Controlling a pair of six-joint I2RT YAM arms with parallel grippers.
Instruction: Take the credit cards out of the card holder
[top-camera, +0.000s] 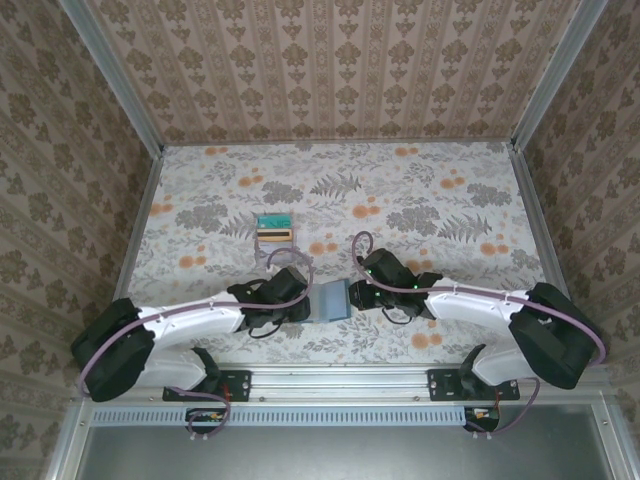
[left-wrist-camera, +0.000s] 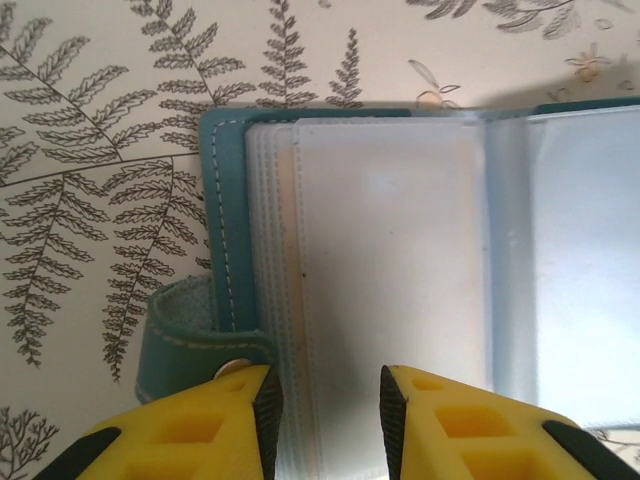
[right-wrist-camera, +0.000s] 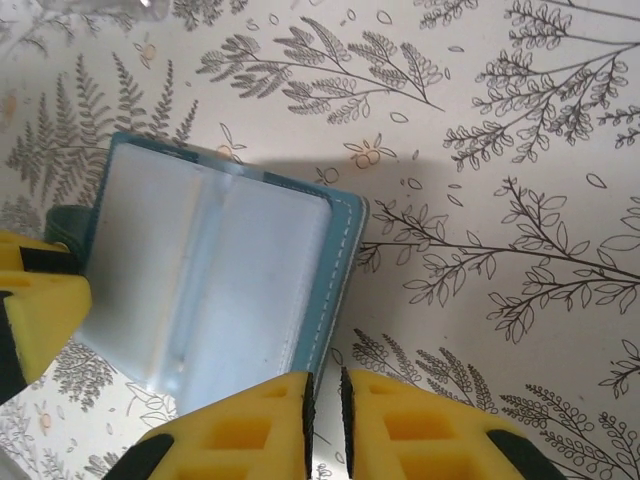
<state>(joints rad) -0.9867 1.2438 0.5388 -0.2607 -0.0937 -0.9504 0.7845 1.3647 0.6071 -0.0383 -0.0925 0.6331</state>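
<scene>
Top view: the card holder (top-camera: 332, 300) lies open on the fern-patterned surface (top-camera: 450, 200), near its front edge, between the two claws. The credit cards (top-camera: 274, 230), teal-green and orange-yellow, rest in a small stack well apart from it, farther back and to the left.

Left wrist view: the left claw (left-wrist-camera: 325, 405) is partly open. Its yellow fingers (left-wrist-camera: 250, 420) straddle the near edge of the clear sleeves, with the snap strap (left-wrist-camera: 185, 335) just beside them.

Right wrist view: the right claw (right-wrist-camera: 322, 410) is closed to a thin slit, and the edge of the teal cover runs into that slit.
</scene>
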